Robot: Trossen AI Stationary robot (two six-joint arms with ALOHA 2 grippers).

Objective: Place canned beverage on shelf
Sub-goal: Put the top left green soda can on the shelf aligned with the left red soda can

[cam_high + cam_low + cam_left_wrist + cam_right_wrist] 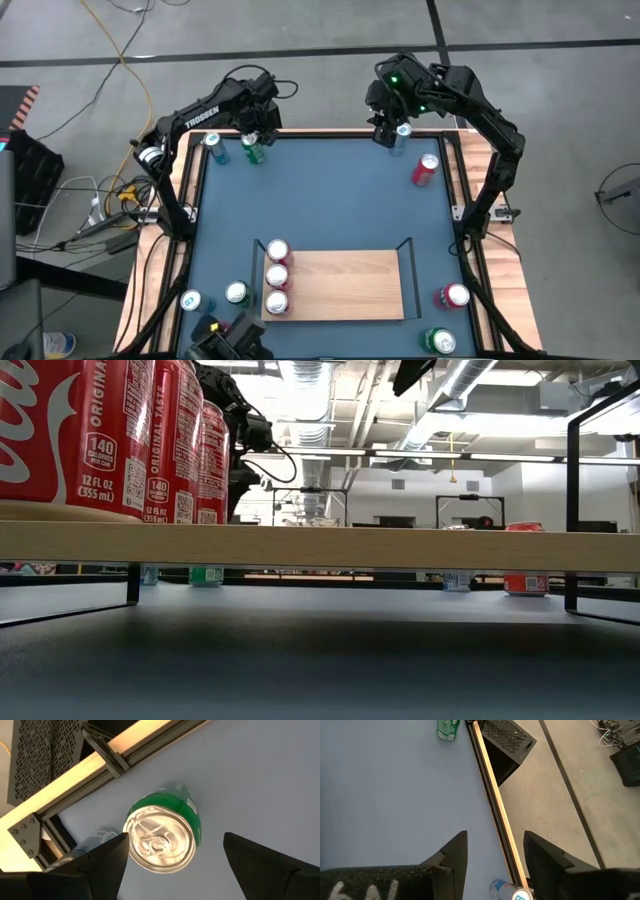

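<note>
Here the left claw hovers wide open above the green can at the table's far left; descend centred, fingers straddling it, then carry it to the shelf near centre. The right claw waits half-open, empty, far right.

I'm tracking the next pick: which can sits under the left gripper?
The green can at the table's far left, beside a blue can. The left gripper hangs open over its top; every other can stands clear of it.

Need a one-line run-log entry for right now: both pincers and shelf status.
left pincer: open over green can | right pincer: empty, by far table edge | shelf: three red cans
</note>
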